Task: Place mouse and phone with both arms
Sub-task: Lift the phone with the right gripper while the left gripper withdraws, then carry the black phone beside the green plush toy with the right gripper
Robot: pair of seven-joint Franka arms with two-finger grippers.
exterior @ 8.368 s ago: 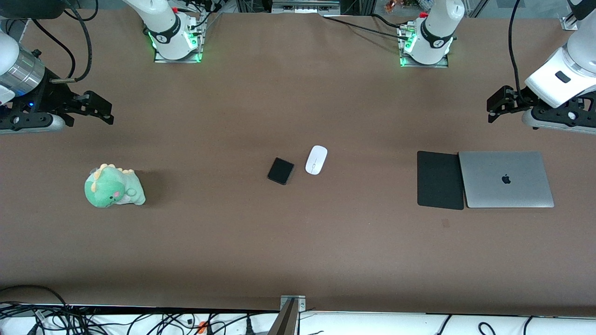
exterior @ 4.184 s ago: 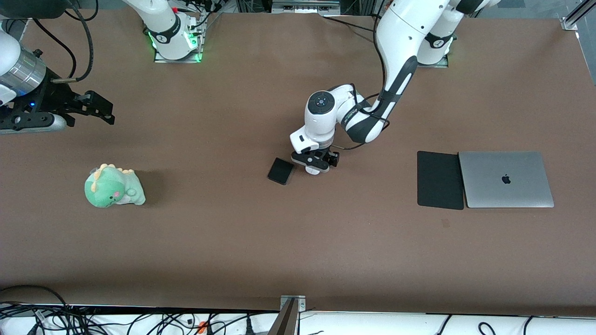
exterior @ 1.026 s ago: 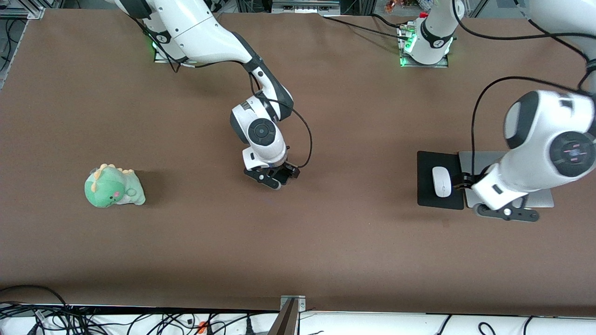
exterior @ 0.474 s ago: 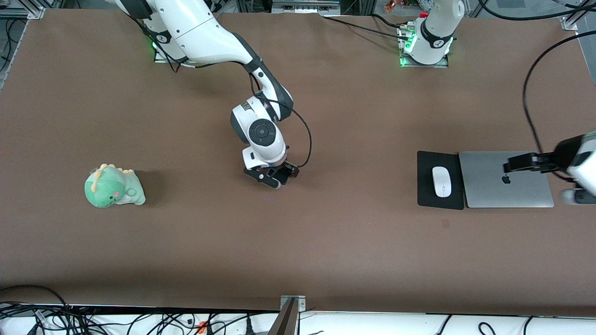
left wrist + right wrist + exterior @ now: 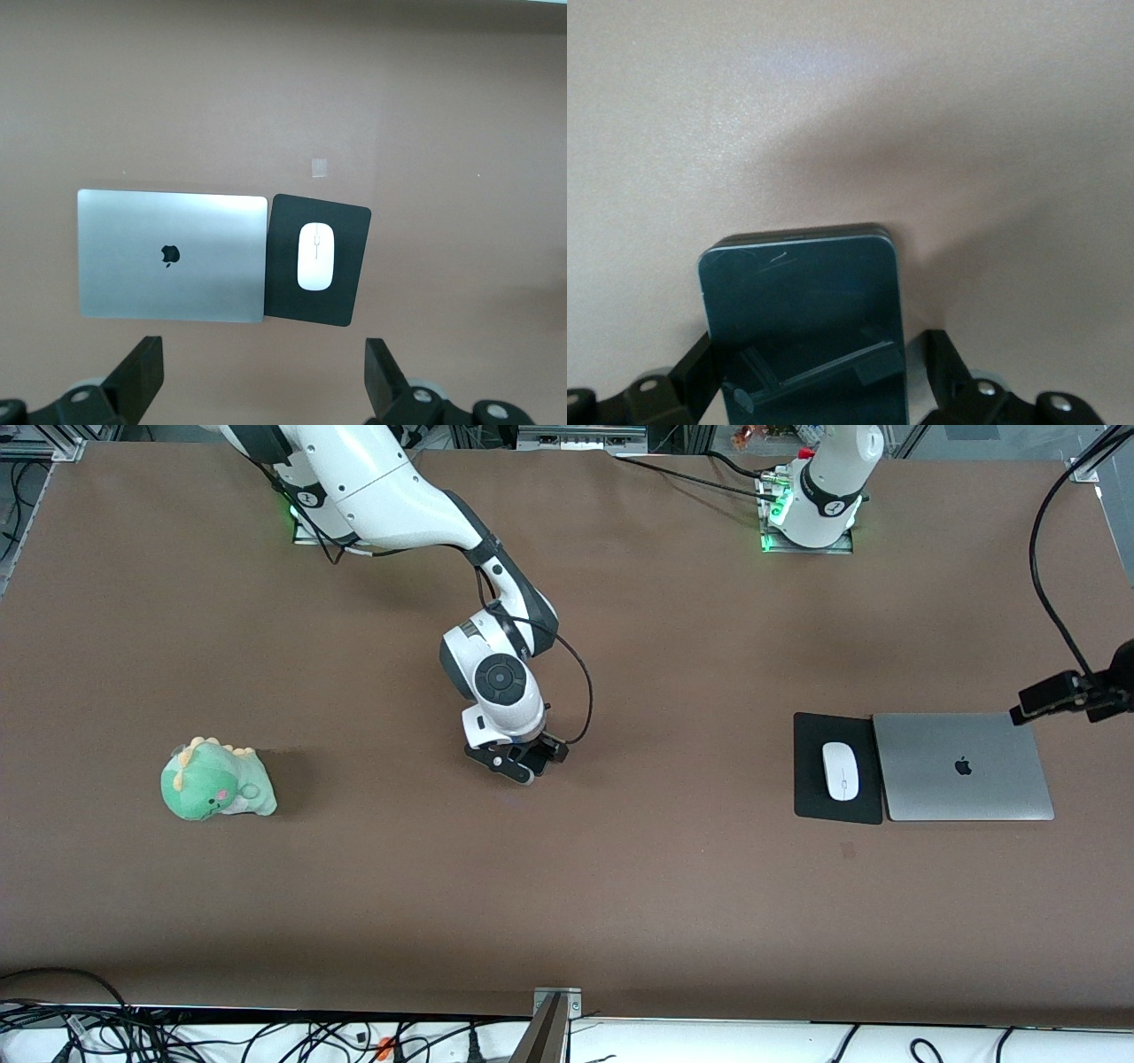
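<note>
The white mouse [image 5: 840, 771] lies on the black mouse pad [image 5: 811, 793], beside the laptop; the left wrist view shows the mouse [image 5: 315, 257] on the pad [image 5: 288, 301] too. My left gripper [image 5: 1076, 695] is open and empty, up in the air over the table's edge at the left arm's end; its fingers [image 5: 142, 381] stand wide apart. My right gripper [image 5: 523, 762] is low at the table's middle and hides the phone in the front view. In the right wrist view the black phone [image 5: 802, 310] lies between the open fingers [image 5: 943, 363], with a gap on one side.
A closed silver laptop [image 5: 961, 766] lies against the mouse pad, toward the left arm's end. A green dinosaur plush [image 5: 215, 779] sits toward the right arm's end. A small pale mark [image 5: 319, 166] is on the brown table near the pad.
The left arm has let the mouse lie on the pad and has pulled up and away toward its end of the table. The right gripper has come down over the phone.
</note>
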